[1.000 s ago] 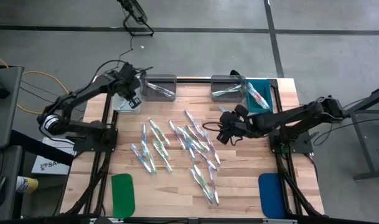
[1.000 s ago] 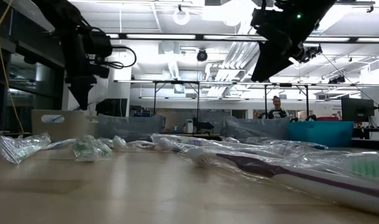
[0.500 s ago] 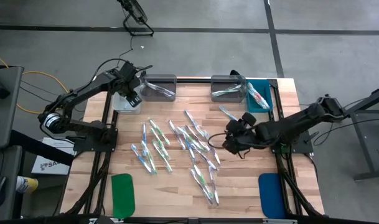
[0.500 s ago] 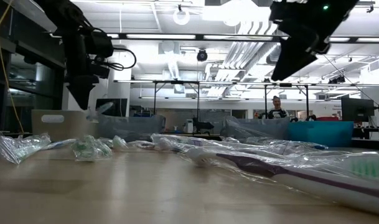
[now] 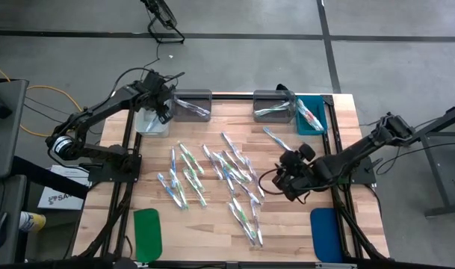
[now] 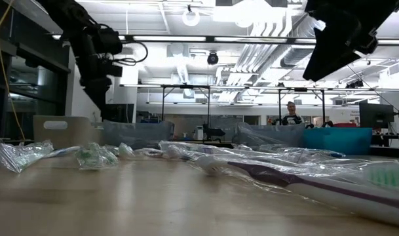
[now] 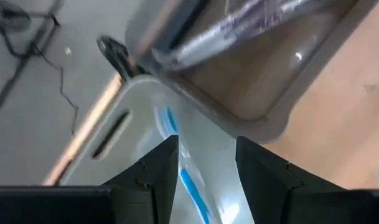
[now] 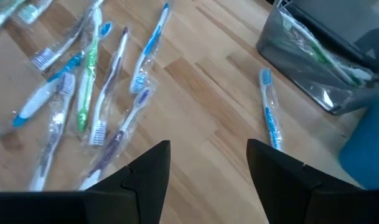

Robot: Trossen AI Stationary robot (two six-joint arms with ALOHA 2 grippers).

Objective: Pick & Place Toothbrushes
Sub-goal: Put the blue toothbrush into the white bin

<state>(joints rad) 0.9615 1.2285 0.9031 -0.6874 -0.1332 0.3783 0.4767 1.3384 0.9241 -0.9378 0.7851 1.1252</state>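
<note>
High view: toothbrushes [image 5: 227, 173] lie scattered mid-tabletop [image 5: 287, 232]; the left pincer [image 5: 158, 107], spread and empty, hangs over the white bin [image 5: 146, 125] at the far-left corner; the right pincer [image 5: 291, 181], spread, hovers right of the middle

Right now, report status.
Left tool open over white bin. Right tool open, empty, above toothbrushes. Nothing blocking.

The counter [image 5: 212, 224] is pale striped wood. Toothbrushes [image 5: 234, 172] lie clear-wrapped, with blue, green and purple handles. One bin [image 5: 151, 123] is white, two [image 5: 190, 107] are smoky grey, one [image 5: 314, 119] teal. A green pad [image 5: 147, 233] and a blue pad [image 5: 324, 233] lie flat.
</note>
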